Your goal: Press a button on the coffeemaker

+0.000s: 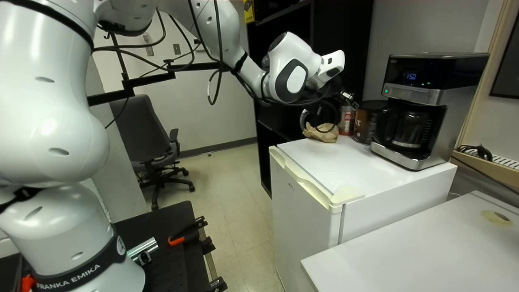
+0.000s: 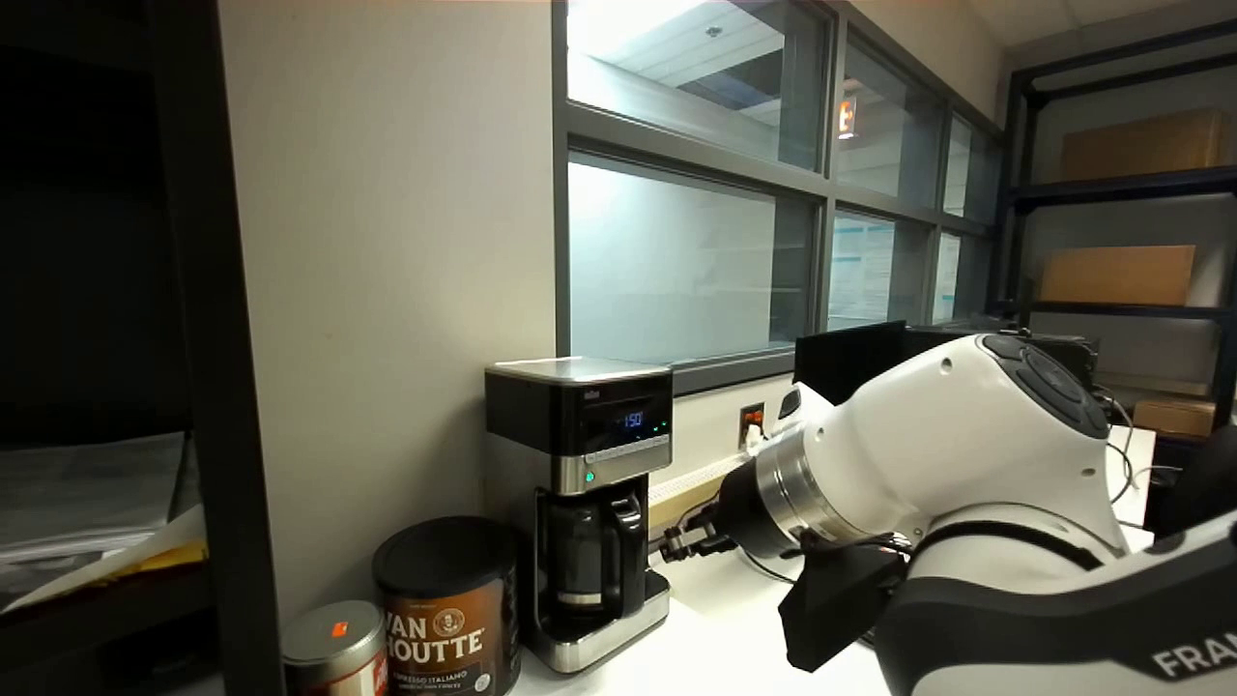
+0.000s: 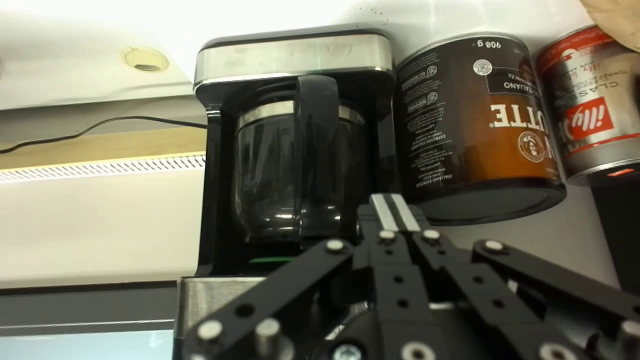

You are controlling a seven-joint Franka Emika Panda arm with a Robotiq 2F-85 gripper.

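White arm (image 1: 50,113) with black trim fills the foreground, reaching out, bent at the wrist. Black metal two-finger gripper (image 3: 396,212) clenched, fingertips together, pointing toward the black-and-silver boxy coffeemaker (image 1: 438,97) with glass carafe (image 1: 409,127), apart from it. Coffeemaker sits on white mini fridge (image 1: 308,211). Brown cylindrical black-lidded can (image 2: 445,619) just beside it, then silver-and-red can (image 3: 585,107), crumpled tan paper (image 1: 322,134).

In an exterior view, the boxy black-and-silver coffeemaker (image 1: 421,94), with the black-handled glass carafe (image 1: 408,127) inside, stands on the white box-shaped fridge (image 1: 352,176); leftward beside it follow the brown cylindrical canister (image 1: 366,123), the silver-and-red metal can (image 1: 346,121) and the crumpled tan paper bag (image 1: 323,133); the flat white tabletop (image 1: 409,251) lies before and right of the fridge.
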